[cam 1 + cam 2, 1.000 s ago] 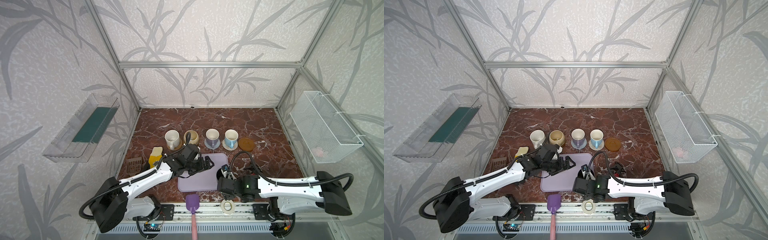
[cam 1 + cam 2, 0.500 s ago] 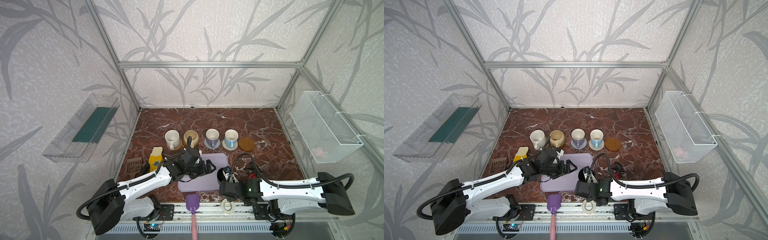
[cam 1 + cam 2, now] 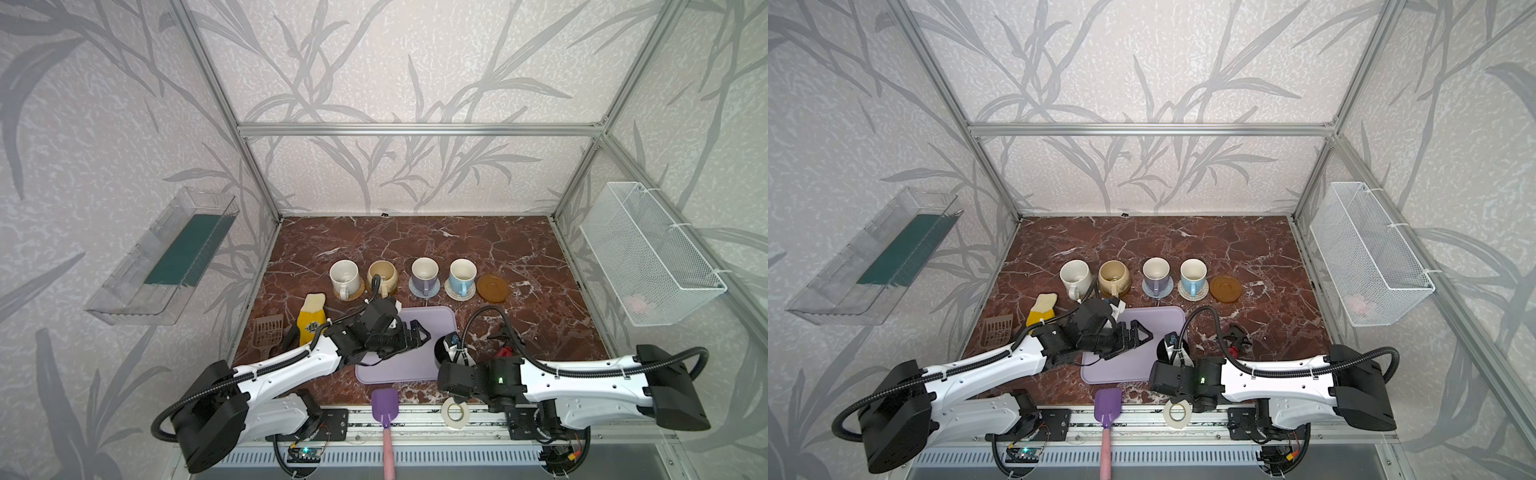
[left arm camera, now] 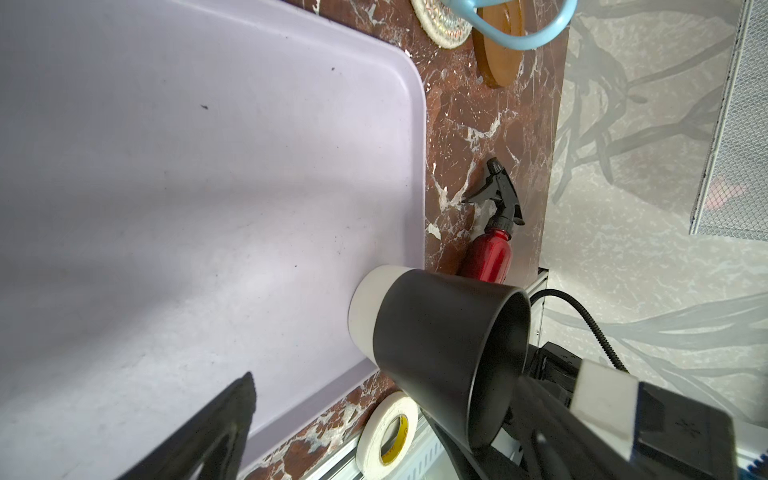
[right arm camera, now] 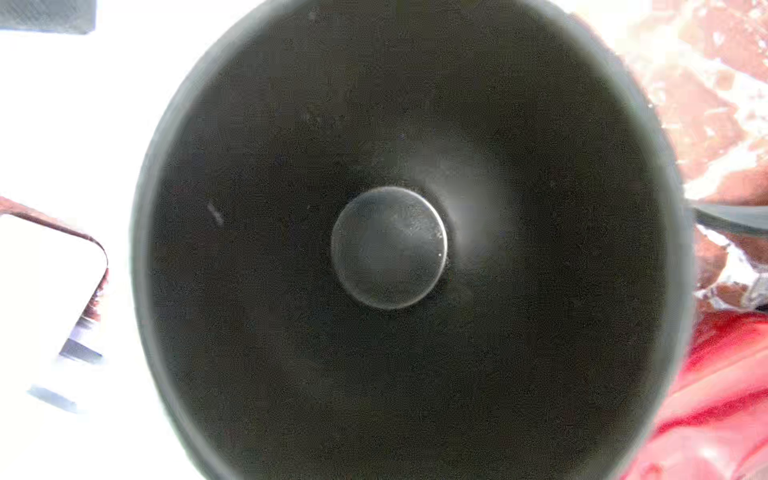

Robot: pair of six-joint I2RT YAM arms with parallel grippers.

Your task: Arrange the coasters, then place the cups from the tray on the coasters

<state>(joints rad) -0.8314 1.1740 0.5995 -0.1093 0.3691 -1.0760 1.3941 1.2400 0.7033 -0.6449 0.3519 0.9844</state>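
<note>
**Surface (image 3: 415,241).** Four cups stand upright in a row towards the back.
- The white cup (image 3: 344,275) sits on the orange rattan coaster (image 3: 356,293).
- The cream-yellow cup (image 3: 382,273) stands beside it. What lies under it cannot be made out.
- The lilac cup (image 3: 424,271) sits on the grey-blue coaster (image 3: 424,289).
- The light blue cup (image 3: 462,273) sits on the beige coaster (image 3: 457,291).
- The amber-brown coaster (image 3: 492,286) lies uncovered at the right end of the row, just beside the beige one.

**Tray (image 3: 436,322).** It lies flat near the front edge, in front of the row. The black cup (image 4: 440,353) stands at its right edge, close to the front corner, mouth upward.

**Left pincer (image 3: 417,334).** It hovers over the middle of the tray with its jaws wide apart, clear of the black cup.

**Right pincer (image 3: 454,349).** It sits directly over the black cup, at the rim. The right wrist view looks straight down into the cup's dark interior. Whether the jaws are clamped on the cup wall cannot be told.

**Other items.** A red spray bottle (image 4: 488,253) lies on the surface just right of the tray. A white tape ring (image 3: 455,413) and a purple spatula (image 3: 384,405) rest at the front edge.
</note>
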